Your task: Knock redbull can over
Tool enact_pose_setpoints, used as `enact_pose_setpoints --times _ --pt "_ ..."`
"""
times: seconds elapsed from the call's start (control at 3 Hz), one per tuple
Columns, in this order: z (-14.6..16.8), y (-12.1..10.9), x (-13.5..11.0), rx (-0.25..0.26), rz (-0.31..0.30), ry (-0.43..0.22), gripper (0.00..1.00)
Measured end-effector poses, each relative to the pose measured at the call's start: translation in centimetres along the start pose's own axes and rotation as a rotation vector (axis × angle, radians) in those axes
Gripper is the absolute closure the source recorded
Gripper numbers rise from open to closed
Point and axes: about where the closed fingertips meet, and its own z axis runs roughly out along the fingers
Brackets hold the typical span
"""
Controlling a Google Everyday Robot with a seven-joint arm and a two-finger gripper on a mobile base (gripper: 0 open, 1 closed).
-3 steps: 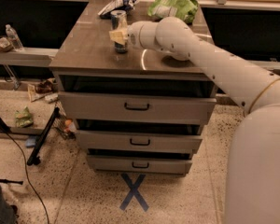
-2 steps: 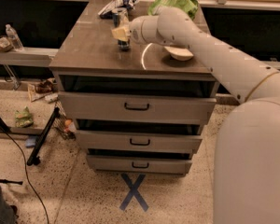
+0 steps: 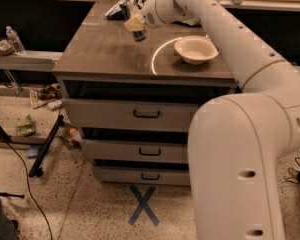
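In the camera view, the white arm (image 3: 225,39) rises from the lower right and bends across the back of the counter (image 3: 100,59), ending in the claw (image 3: 134,23) over the far middle of the top. The claw's pale yellowish tip points down and to the left. The claw is closed on the can. It sits right on the can (image 3: 139,35). The can's dark blue lower part shows, just beneath the tip, and the upper part shows above it. The can looks slightly tilted, though I cannot tell this for sure. It is held above the back of the counter, left of the bowl (image 3: 195,49) and well apart from it. No print on the can can be read.

The bowl is white, upright and sits near the right edge of the counter. A thin bright arc (image 3: 156,54) curves on the surface just to its left. Behind the claw, at the far edge, lies a small heap of dark and white clutter (image 3: 118,10). Something green (image 3: 194,21) peeks out behind the arm.

Three drawers (image 3: 140,115) with dark handles are stacked under the counter. On a low shelf (image 3: 25,60) at the left stands a clear bottle (image 3: 14,39), its label too small to read. A blue X (image 3: 143,204) is taped on the speckled floor before the drawers, and some litter (image 3: 25,125) lies to the left.
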Motion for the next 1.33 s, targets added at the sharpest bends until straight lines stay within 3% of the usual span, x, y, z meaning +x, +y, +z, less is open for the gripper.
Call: enact_pose_setpoints --times 0.33,0.67,1.0,1.33 --pt "-0.3 1.4 1.0 -0.085 -0.071 0.098 1.00" --pt "-1.3 4.0 3.9 -0.213 -0.191 0.276 1.00" --pt "-3.2 5.4 6.6 -0.304 -0.272 0.426 1.00" --pt "-4.2 5.7 7.9 -0.337 -0.355 0.528 1.00"
